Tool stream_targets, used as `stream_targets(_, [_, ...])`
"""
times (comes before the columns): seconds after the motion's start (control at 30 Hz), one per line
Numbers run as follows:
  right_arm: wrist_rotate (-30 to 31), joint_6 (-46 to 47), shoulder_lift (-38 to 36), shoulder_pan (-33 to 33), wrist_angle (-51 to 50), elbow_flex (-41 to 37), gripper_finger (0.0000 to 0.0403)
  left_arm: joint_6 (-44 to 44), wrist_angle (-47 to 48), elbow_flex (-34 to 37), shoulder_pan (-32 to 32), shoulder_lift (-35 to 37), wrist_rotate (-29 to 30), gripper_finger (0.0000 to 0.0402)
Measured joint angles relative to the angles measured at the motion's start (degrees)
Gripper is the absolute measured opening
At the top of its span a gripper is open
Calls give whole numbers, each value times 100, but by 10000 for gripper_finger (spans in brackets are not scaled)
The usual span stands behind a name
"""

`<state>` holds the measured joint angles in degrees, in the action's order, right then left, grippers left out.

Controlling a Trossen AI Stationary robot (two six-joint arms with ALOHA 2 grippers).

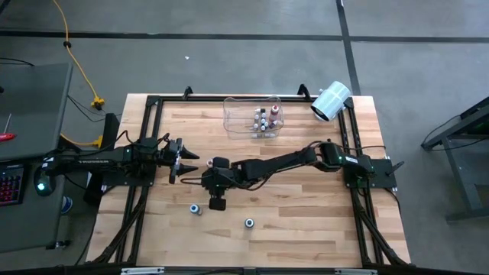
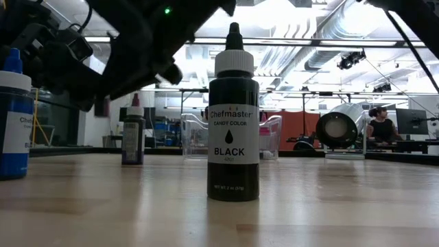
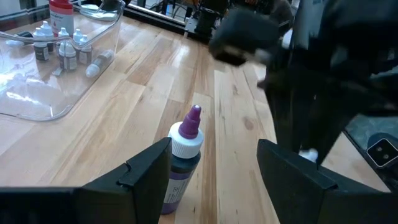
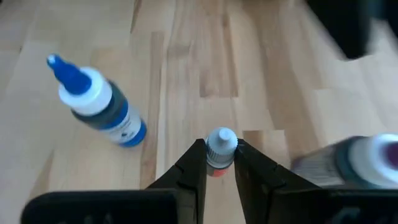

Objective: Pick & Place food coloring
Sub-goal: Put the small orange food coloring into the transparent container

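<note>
step: pick | right gripper (image 4: 220, 163) pinches a small white-capped bottle (image 4: 220, 148) | left gripper (image 3: 214, 171) wide, just short of purple-tipped bottle (image 3: 181, 160) | blue-tipped bottle (image 4: 98, 106) beside right gripper | next: lift, carry to clear bin (image 1: 237, 114)

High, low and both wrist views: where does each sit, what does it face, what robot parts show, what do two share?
High: above, straight down on the table; both arms show.
Low: tabletop height, facing the black bottle and room; arms overhead.
Left wrist: on left arm, facing the purple-tipped bottle just beyond the open left hand.
Right wrist: on right arm, looking down; right hand shut on small bottle.
Shared: blue-tipped bottle in low and right wrist views.
</note>
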<state>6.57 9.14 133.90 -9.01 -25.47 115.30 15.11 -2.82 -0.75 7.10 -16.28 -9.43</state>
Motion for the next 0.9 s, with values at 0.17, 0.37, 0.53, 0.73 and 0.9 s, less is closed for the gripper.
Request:
stream_targets(0.17, [247, 480, -579, 45, 484, -845, 59, 0, 2, 0, 2, -1, 0, 234])
stream_targets(0.37, [730, 1015, -1363, 39, 1609, -2332, 59, 0, 2, 0, 2, 1, -3, 234])
stream_targets(0.53, [1189, 1328, -1912, 58, 2051, -3159, 59, 0, 8, 0, 2, 1, -2, 234])
stream_targets(0.73, [1428, 1521, -2645, 234, 2014, -3866, 59, 0, 4, 0, 2, 1, -14, 234])
stream_targets(0.9, [1232, 1198, -3251, 665, 2064, -4323, 59, 0, 2, 0, 2, -2, -7, 234])
